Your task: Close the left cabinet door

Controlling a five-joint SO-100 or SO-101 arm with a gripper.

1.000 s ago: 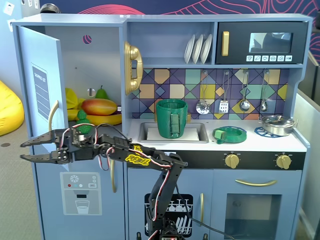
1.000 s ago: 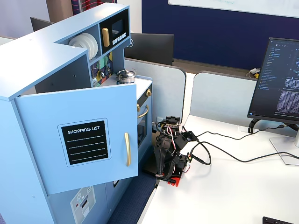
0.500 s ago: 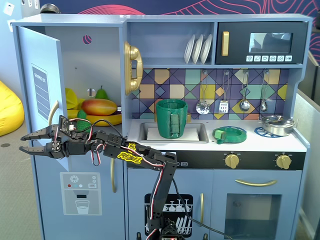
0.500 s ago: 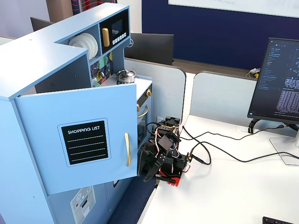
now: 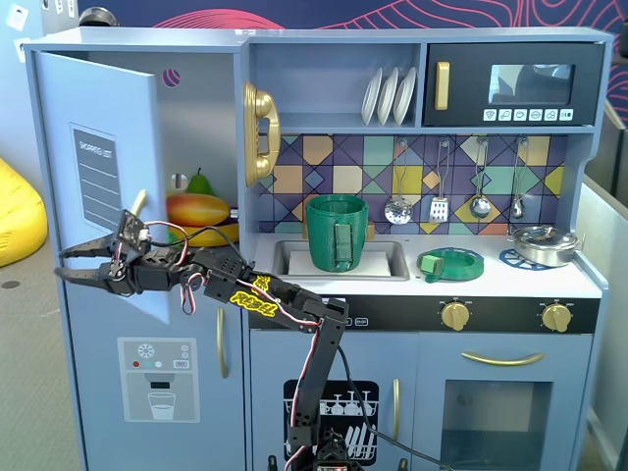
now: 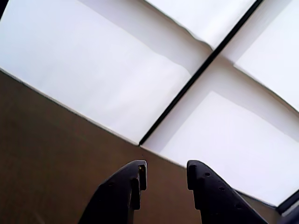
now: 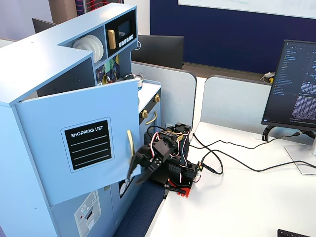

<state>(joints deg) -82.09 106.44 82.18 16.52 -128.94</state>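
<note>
The left cabinet door (image 5: 93, 108) is a pale blue panel with a black "SHOPPING LIST" chalkboard (image 7: 91, 144) and a curved gold handle (image 7: 129, 142). It stands partly open, angled out from the cabinet in both fixed views (image 7: 54, 173). My gripper (image 5: 65, 265) is open and empty, reaching left across the door's lower outer face just below the handle (image 5: 138, 202). From the side the gripper (image 7: 138, 171) is blurred and sits close against the door's free edge. The wrist view shows only both black fingertips (image 6: 137, 173) apart, with ceiling panels and a brown surface behind.
Toy fruit (image 5: 196, 209) lies inside the open cabinet. Below is a door with a water-dispenser graphic (image 5: 157, 378). A gold phone (image 5: 260, 132), green pot (image 5: 337, 233) and microwave (image 5: 510, 83) are to the right. A monitor (image 7: 296, 84) and cables (image 7: 232, 165) share the white table.
The door has swung partway toward the cabinet. The gripper moved in against the door's outer face beside the handle, staying open.
</note>
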